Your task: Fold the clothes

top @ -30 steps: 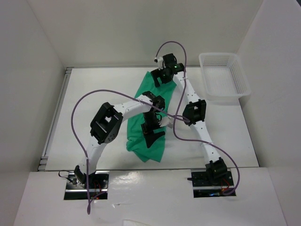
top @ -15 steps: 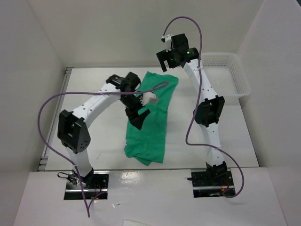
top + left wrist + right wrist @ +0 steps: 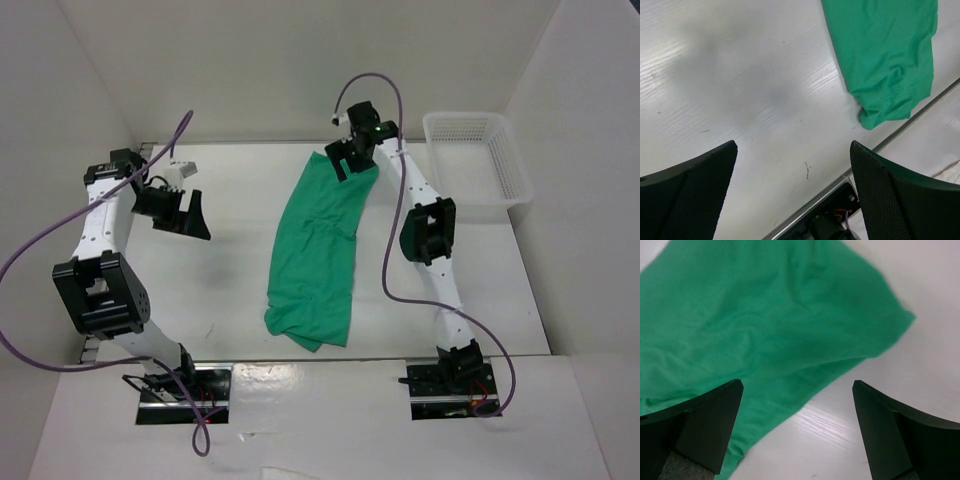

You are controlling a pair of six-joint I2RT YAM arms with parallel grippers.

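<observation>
My left pincer (image 3: 186,220) is apart and empty; the green T-shirt (image 3: 318,250) lies on the bench (image 3: 220,290), well off to its right. My right pincer (image 3: 352,162) is apart, above the shirt's far end.

We see the green T-shirt (image 3: 318,245) lying loose on the table (image 3: 220,290), a long, narrow, rumpled band (plain, no print), far end slanting right, near end bunched up.
</observation>
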